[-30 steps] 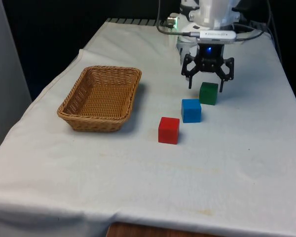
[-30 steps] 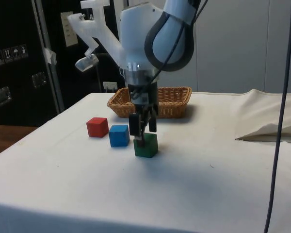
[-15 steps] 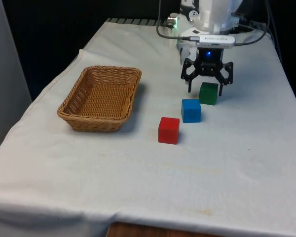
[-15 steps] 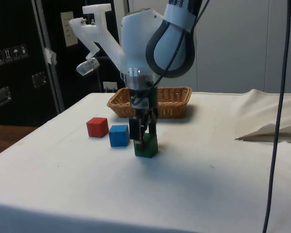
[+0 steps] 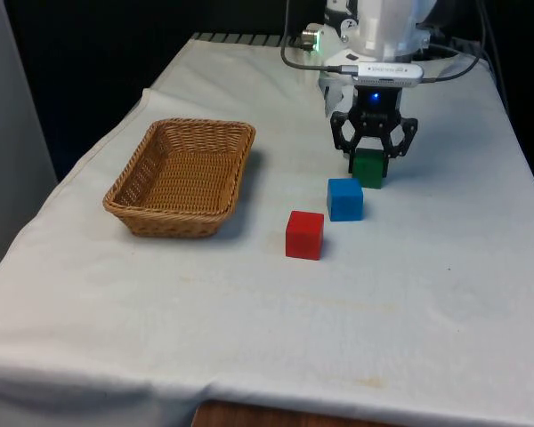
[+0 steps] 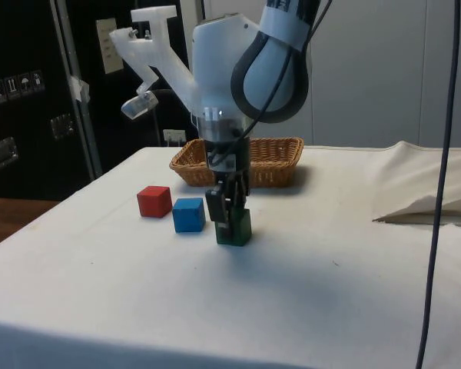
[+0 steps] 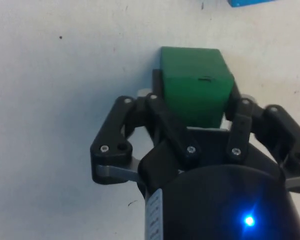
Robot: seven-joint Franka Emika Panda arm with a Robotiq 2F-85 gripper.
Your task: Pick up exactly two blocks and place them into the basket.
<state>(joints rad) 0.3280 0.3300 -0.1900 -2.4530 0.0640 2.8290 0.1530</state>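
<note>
Gripper (image 5: 371, 165) clamped on the green block (image 5: 369, 169), block on the cloth, squared for a lift. Blue block (image 5: 344, 198) just beside; wicker basket (image 5: 133, 206) well apart.

Robot lab: cloth-draped table (image 5: 249, 338), dark cabinets (image 6: 31, 100), hanging cables (image 6: 444, 154), toy blocks for practice (image 5: 304, 235)

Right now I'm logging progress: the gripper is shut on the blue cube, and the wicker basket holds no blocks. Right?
Not quite. The gripper is shut on the green cube, as the wrist view shows; the blue cube sits free beside it. The woven wicker basket indeed holds no blocks.
</note>
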